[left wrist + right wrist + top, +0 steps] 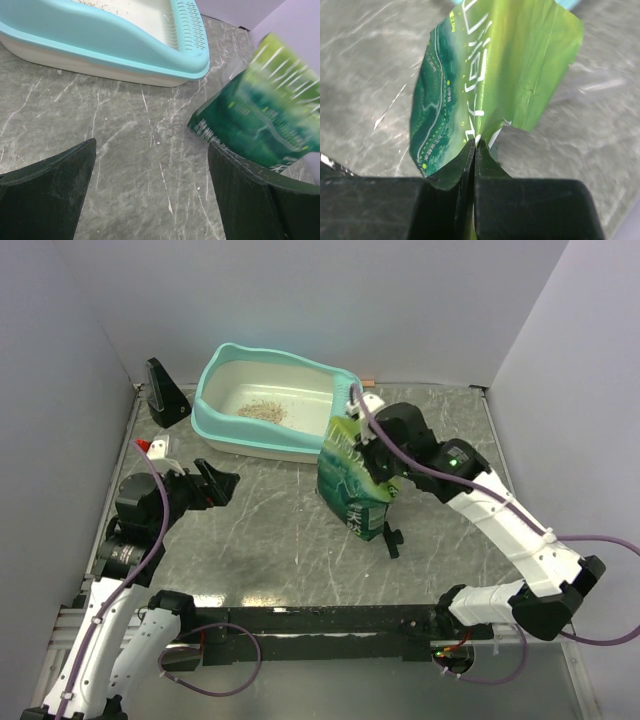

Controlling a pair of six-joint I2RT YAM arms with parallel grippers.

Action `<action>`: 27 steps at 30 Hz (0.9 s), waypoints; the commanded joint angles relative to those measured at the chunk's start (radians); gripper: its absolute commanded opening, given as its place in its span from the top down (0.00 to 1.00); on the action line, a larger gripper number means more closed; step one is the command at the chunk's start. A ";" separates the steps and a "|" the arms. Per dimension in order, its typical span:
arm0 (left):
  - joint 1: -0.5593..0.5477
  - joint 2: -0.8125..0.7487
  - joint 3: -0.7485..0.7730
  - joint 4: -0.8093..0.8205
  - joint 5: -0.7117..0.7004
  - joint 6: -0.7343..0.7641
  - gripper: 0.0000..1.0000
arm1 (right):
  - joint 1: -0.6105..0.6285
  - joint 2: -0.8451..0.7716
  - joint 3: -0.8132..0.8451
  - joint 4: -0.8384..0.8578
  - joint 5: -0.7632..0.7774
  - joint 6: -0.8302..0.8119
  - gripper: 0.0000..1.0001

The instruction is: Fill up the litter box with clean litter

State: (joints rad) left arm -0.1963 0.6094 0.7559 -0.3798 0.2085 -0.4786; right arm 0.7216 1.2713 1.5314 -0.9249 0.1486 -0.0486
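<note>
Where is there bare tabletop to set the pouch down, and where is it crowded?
Free: grey marbled tabletop between the open left tool and the green printed pouch, on the near side of the turquoise-rimmed plastic litter box. Crowded: the box's slotted end, where the shut right tool pinches the pouch.

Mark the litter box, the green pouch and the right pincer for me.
litter box point(207, 412): top view, turquoise rim at near-left corner.
green pouch point(345, 490): top view, printed front face.
right pincer point(475, 142): right wrist view, closed tips pinching the pouch's edge.
</note>
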 commanded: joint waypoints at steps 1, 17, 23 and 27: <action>-0.003 -0.008 0.000 0.030 -0.008 0.018 0.03 | -0.004 -0.050 -0.054 0.378 -0.219 -0.169 1.00; -0.003 -0.005 0.000 0.022 -0.023 0.021 0.03 | -0.002 0.005 -0.172 0.676 -0.655 -0.263 1.00; -0.002 -0.005 -0.001 0.025 -0.017 0.020 0.03 | -0.001 -0.009 -0.328 0.640 -0.718 -0.304 0.87; -0.002 0.001 -0.003 0.032 -0.003 0.021 0.03 | -0.001 -0.047 -0.467 0.681 -0.698 -0.260 0.38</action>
State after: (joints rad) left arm -0.1963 0.6060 0.7559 -0.3801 0.1982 -0.4717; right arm 0.7200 1.3132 1.1366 -0.4141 -0.5091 -0.3187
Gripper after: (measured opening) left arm 0.969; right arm 0.487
